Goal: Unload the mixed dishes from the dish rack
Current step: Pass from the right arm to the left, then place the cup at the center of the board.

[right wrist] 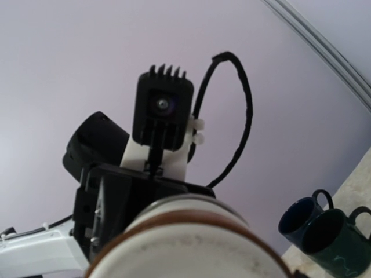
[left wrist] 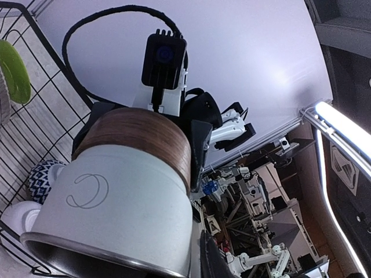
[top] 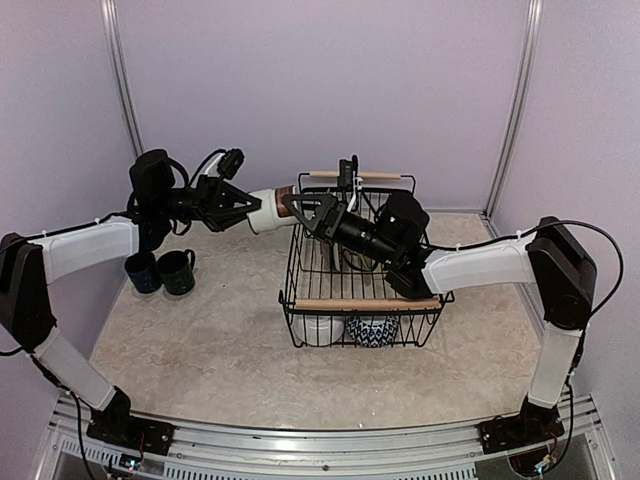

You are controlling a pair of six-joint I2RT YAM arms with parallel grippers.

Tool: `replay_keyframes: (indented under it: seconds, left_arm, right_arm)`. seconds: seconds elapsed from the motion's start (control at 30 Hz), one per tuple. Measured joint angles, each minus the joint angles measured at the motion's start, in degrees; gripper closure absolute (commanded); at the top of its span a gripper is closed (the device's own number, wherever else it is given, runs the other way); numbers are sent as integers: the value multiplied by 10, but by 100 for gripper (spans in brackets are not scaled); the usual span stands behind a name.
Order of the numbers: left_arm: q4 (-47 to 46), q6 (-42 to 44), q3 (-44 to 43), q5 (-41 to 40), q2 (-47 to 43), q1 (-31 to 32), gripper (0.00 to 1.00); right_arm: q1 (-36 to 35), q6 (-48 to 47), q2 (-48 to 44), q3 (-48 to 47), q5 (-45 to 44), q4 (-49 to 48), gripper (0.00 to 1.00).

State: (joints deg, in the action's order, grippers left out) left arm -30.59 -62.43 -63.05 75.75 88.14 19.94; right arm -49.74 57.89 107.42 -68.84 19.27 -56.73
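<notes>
The white-brown cup (top: 270, 213) hangs on its side in the air, left of the dish rack (top: 368, 303), held from both ends. My left gripper (top: 248, 211) is shut on its rim, with one finger (left wrist: 212, 255) against the outer wall. My right gripper (top: 294, 207) is shut on the brown base, its black fingers (left wrist: 200, 145) on either side of it. The cup (right wrist: 191, 249) fills the bottom of the right wrist view and hides those fingers. A navy mug (top: 142, 271) and a dark green mug (top: 178, 272) stand on the table at the left.
In the rack's near end sit a white bowl (top: 323, 328) and a small patterned bowl (top: 372, 331). A lime-green plate (left wrist: 14, 69) stands in the rack. The right arm reaches across above the rack. Walls close in the back and both sides.
</notes>
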Motion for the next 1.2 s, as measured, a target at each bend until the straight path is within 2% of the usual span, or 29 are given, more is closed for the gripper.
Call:
replay_keyframes:
  seconds: [0.13, 0.33, 0.37, 0.6, 0.7, 0.77, 0.83, 0.93, 1.1, 1.2]
  left_arm:
    - [-17, -11, 2, 4, 0, -3, 100]
    - [-41, -29, 10, 8, 0, -9, 100]
    - [-48, -33, 13, 9, 0, -12, 100]
    - [-81, -60, 17, 14, 0, -39, 100]
    - [-67, -51, 17, 9, 0, -51, 100]
    - [-2, -17, 12, -13, -1, -62, 100]
    - [114, 42, -10, -60, -2, -73, 100]
    - [312, 137, -71, -174, -1, -80, 100]
    - [524, 229, -164, -339, 14, -83, 100]
    - [654, 273, -241, -448, 69, -76, 100]
  right_arm:
    - [-1, 2, 1, 0, -1, -3, 37]
    - [-2, -7, 0, 0, -8, 3, 4]
    - [-2, -15, -1, 2, -12, 7, 1]
    - [2, -37, -33, 43, -34, 50, 0]
    - [5, -54, -61, 59, -49, 93, 0]
    - [7, -69, -80, 63, -62, 123, 0]
    - [8, -87, -104, 65, -77, 157, 0]
    - [9, -113, -138, 66, -102, 202, 0]
    - [9, -154, -182, 65, -142, 268, 0]
    - [9, -175, -190, 60, -163, 312, 0]
